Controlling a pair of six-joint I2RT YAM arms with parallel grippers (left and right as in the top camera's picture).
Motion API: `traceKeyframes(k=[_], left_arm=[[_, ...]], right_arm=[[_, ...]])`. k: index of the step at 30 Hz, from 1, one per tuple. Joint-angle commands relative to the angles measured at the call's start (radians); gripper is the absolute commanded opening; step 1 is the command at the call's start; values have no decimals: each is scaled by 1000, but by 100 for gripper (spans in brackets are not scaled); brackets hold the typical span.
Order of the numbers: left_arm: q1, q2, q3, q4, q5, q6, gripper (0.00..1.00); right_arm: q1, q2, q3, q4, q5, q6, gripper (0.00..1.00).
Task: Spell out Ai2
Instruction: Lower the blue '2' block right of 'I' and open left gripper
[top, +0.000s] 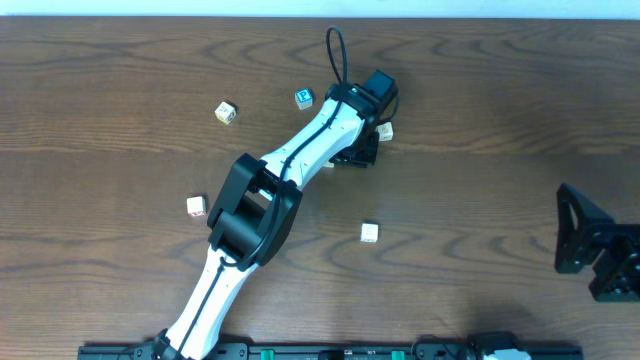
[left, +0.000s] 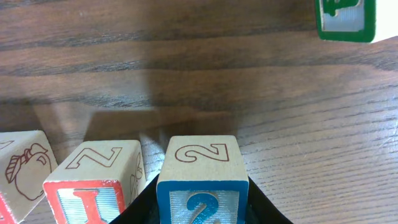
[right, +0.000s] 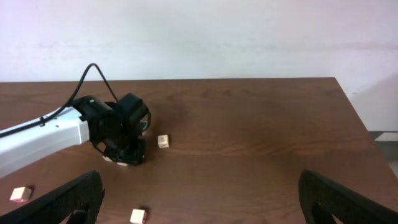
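In the left wrist view the cube with the blue 2 (left: 202, 186) stands on the table between my left gripper's (left: 202, 208) black jaws, which are shut on its sides. Close on its left stands the cube with the red I (left: 93, 190), a Z on its top. Further left is a third cube (left: 22, 168) with an apple drawing on top and a red edge; its front letter is cut off. From overhead, the left gripper (top: 358, 148) covers these cubes. My right gripper (right: 202, 205) stands open and holds nothing, far right (top: 600, 245).
A green-framed cube (left: 346, 18) lies just beyond the left gripper, seen from overhead as a pale cube (top: 384, 131). The blue P cube (top: 304, 97) and pale cubes (top: 226, 111), (top: 196, 206), (top: 369, 232) are scattered around the left arm (top: 290, 160).
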Motion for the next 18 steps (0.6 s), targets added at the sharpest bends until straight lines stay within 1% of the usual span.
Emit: traceKeyframes(k=[1,8,14,18], left_arm=[[1,11,-5,0,3,-16,6],[1,13,-5,-3,2,-58,6],[1,13,-5,-3,2,-59,6],[1,13,-5,-3,-10,-55,11]], right_arm=[[-10,4,-4,-2,10,-1,99],[-10,4,-4,-2,10,-1,99],[-10,4,-4,-1,10,-1,99],[-10,4,-4,-1,10,-1,99]])
